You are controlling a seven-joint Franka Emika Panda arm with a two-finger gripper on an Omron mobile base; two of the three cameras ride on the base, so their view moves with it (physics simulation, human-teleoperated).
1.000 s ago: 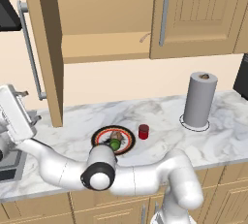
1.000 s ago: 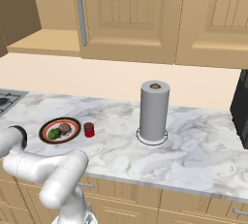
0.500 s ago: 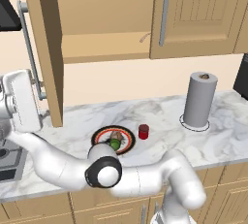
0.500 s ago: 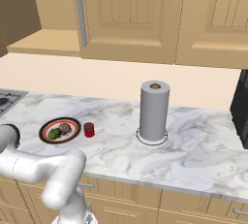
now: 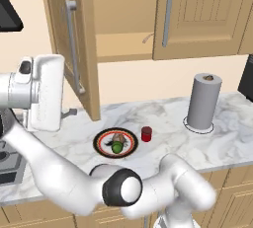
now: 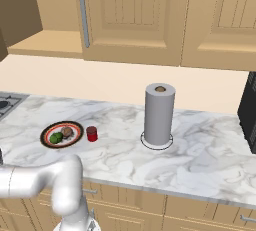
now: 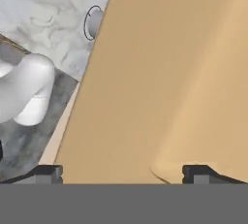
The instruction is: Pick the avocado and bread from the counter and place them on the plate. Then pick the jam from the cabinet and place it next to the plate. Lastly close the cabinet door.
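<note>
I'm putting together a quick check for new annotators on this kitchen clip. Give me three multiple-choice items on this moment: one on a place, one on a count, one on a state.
1. Where is the jam jar?
A. on the cabinet shelf
B. on the counter beside the plate
C. on the plate

2. How many foods lie on the plate?
A. none
B. two
C. four

3. The cabinet door is
A. open
B. shut
C. missing

Answers:
1 B, the red jar stands just right of the plate's rim.
2 B, the avocado and the bread are on it.
3 A, the door stands swung out, the shelf visible behind.
</note>
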